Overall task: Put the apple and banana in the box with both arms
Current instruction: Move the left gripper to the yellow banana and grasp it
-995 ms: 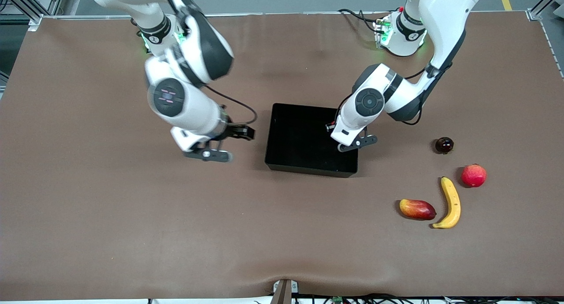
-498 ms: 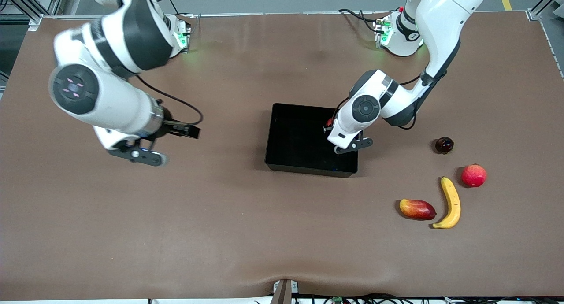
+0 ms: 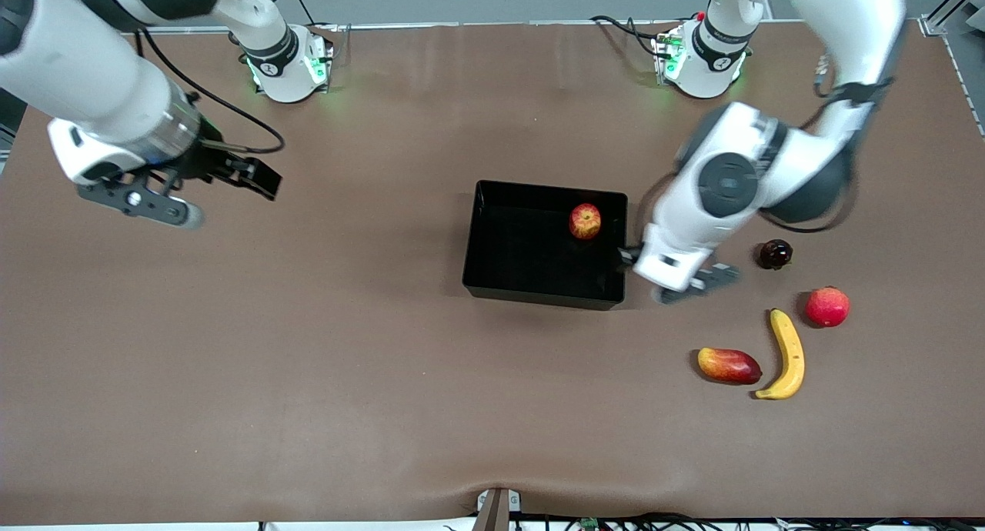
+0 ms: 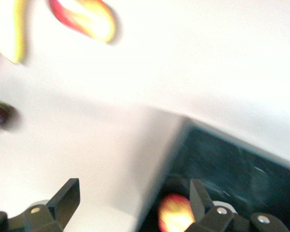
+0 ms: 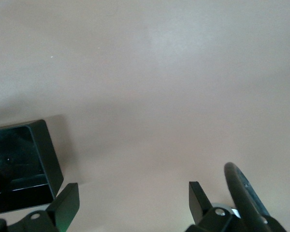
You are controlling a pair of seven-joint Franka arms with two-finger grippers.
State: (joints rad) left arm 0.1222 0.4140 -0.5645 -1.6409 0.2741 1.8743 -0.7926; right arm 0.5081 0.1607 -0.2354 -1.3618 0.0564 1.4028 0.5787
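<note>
The brown worktop (image 3: 308,377) is carrying the black box (image 3: 492,285), which is sitting near its middle. Toward the left arm's end, four fruits are lying directly on the worktop: a small dark round fruit (image 3: 776,253), a pinkish-red round fruit (image 3: 827,306) nearer to the front camera, then the yellow banana (image 3: 788,354), and just beside it a red-yellow mango-like fruit (image 3: 728,365).
</note>
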